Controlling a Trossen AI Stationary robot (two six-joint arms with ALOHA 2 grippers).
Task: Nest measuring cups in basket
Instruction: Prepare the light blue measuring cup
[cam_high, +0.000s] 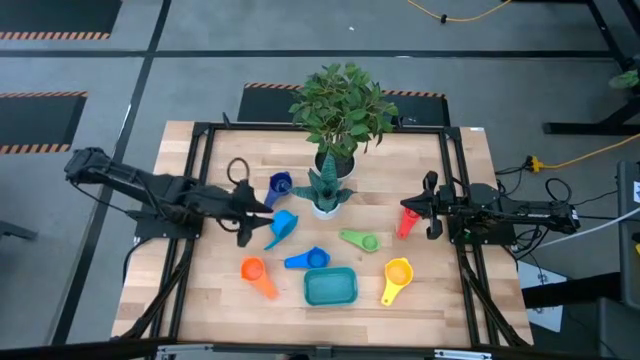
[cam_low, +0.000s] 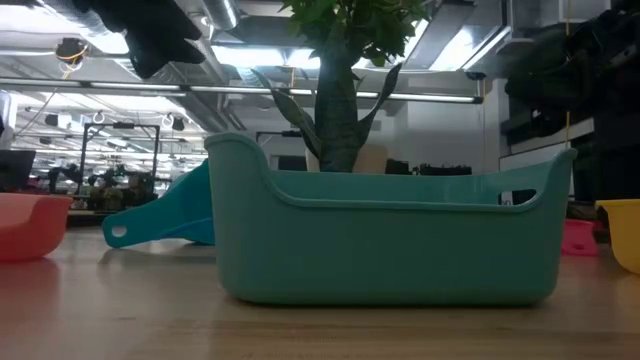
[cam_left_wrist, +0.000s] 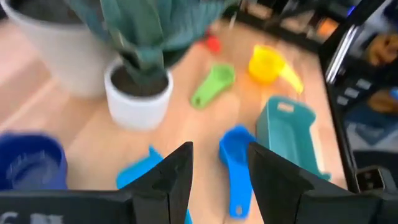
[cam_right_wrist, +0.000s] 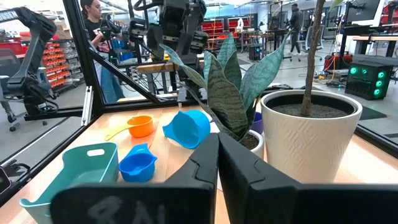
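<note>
Seven measuring cups (cam_high: 310, 260) noted, all on the table (cam_high: 200, 300) outside the basket (cam_high: 330, 287). Basket at near centre, with the orange cup (cam_high: 255, 272) to its left and the yellow cup (cam_high: 397, 275) to its right.

Left gripper (cam_high: 262, 214): left of the small white pot (cam_high: 325, 208), fingers (cam_left_wrist: 171, 177) spread, nothing seen between them. Light-blue cup (cam_high: 283, 226) on the table well below; no contact.

Right gripper (cam_high: 412, 208): at right, fingers pressed together, holding nothing, red cup (cam_high: 406, 224) on the table well below.
</note>
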